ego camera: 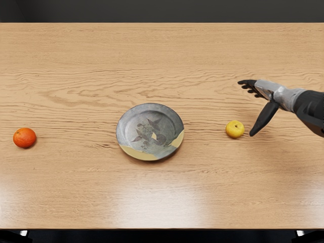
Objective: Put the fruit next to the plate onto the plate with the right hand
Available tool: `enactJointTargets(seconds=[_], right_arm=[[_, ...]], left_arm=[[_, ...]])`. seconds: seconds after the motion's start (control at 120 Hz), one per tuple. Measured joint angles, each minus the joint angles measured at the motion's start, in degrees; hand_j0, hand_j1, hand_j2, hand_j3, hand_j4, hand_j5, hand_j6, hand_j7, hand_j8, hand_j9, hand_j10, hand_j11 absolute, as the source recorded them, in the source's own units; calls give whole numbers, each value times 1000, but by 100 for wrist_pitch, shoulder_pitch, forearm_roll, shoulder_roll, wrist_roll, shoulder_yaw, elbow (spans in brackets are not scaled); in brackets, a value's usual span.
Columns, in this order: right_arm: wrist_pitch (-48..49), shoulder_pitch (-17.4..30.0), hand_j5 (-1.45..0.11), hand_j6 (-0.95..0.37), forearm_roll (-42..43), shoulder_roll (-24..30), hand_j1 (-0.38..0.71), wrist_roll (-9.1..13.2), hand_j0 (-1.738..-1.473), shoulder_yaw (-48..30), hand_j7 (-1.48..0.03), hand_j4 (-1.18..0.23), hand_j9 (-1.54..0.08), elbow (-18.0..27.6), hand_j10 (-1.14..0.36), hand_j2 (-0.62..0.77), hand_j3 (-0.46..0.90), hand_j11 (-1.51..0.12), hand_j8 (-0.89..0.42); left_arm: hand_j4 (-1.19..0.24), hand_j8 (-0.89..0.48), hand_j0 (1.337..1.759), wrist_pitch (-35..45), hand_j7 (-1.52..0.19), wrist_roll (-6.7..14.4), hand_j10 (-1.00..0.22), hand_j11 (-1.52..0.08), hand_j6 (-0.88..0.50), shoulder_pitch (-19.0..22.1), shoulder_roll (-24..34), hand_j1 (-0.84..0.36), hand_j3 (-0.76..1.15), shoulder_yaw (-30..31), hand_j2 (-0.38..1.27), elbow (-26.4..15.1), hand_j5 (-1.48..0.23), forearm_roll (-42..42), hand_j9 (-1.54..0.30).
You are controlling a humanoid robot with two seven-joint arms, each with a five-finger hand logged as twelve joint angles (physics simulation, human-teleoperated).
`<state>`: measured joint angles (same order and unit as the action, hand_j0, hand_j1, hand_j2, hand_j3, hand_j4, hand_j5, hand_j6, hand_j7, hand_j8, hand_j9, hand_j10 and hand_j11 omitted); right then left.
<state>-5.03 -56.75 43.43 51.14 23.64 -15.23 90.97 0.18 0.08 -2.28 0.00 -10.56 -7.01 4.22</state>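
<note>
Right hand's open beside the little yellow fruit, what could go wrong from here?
The round yellow fruit lies loose on the table, and the right hand has its thumb close beside it: an early touch could roll it away. The plate looks shallow, so the fruit might roll off if released carelessly. An orange lies farther left of the plate; it could be mistaken for the target.

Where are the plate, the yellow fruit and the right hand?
plate [150,130]: head view, bare centre of its face.
yellow fruit [235,129]: head view, its middle.
right hand [271,92]: head view, the palm.
</note>
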Motion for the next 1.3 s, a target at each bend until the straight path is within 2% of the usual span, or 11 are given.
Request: enactJointTargets(seconds=[0.125,0.292,0.425,0.6,0.75,1.0,1.3], right_arm=[[-200,81,-161,-130,363,-125,-203,124,-1658,142,-160,-128,-161,106,-127,-22,0,-161,-128],[-377,111,-306,-241,1002,-358,-70,616,-1658,265,-305,-239,-306,219,-239,-44,0,-306,-240],[-773,125,-382,-300,1439,-490,0,794,-1658,443,-381,-298,-382,363,-297,-55,0,-381,-298],[-1398,160,-428,-335,1834,-535,43,859,-1658,765,-428,-333,-428,656,-332,-62,0,-428,-334],[-1708,198,-445,-347,2036,-691,58,903,-1658,986,-444,-346,-445,710,-345,-64,0,-445,-346],[-1879,206,-455,-354,2103,-1063,68,967,-1658,1121,-454,-353,-455,436,-352,-66,0,-455,-353],[-1996,229,-459,-357,2101,-1149,71,976,-1658,1226,-458,-355,-459,106,-355,-67,0,-458,-356]], left_arm=[[-21,-21,1658,0,-27,0,-21,-27,-21,0,0,325,0,0,4,-1,-27,0,-27],[-21,-21,1658,0,-27,0,-21,-27,-21,0,0,325,0,0,4,-1,-27,0,-27],[-21,-21,1658,0,-27,0,-21,-27,-21,0,0,325,0,0,4,-1,-27,0,-27],[-21,-21,1658,0,-27,0,-21,-27,-21,0,0,325,0,0,4,-2,-27,0,-27],[-21,-21,1658,0,-27,0,-21,-27,-21,0,0,325,0,0,4,-2,-27,0,-27],[-21,-21,1658,0,-27,0,-21,-27,-21,0,0,325,0,0,4,-1,-27,0,-27],[-21,-21,1658,0,-27,0,-21,-27,-21,0,0,325,0,0,4,-1,-27,0,-27]])
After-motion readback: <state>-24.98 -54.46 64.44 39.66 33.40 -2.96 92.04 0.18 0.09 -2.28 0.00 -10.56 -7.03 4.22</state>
